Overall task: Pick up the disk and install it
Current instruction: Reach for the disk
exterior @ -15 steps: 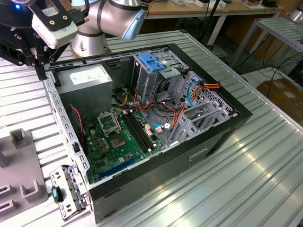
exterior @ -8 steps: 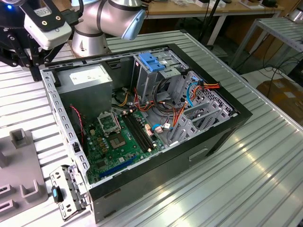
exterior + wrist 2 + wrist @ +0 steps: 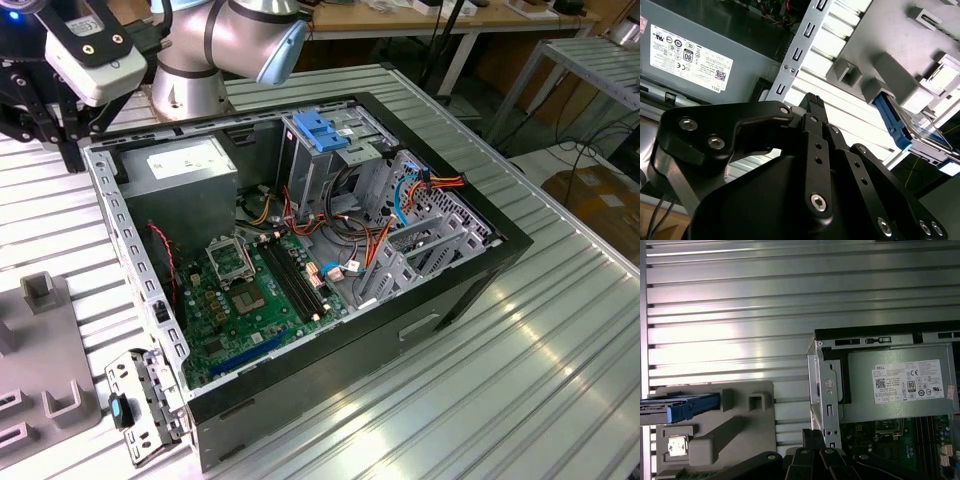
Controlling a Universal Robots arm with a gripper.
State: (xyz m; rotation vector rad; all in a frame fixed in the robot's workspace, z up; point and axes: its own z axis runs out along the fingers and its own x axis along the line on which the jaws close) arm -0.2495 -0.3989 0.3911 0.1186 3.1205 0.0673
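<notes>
A: Disk [image 3: 670,407], where?
B: Slotted in the grey fixture [image 3: 730,435] on the ribbed table [image 3: 790,290], beside the open case [image 3: 430,330]. Well apart from the gripper [image 3: 812,435], which is clenched on nothing.
A: Risk?
B: Probably clipping the case frame or fixture posts. Closed jaws can't straddle it.
A: Looks?
B: Thin silver-grey slab, blue side rail [image 3: 890,120].

Glossy ribbed metal table [image 3: 560,380], matt black tool [image 3: 812,104]
</notes>
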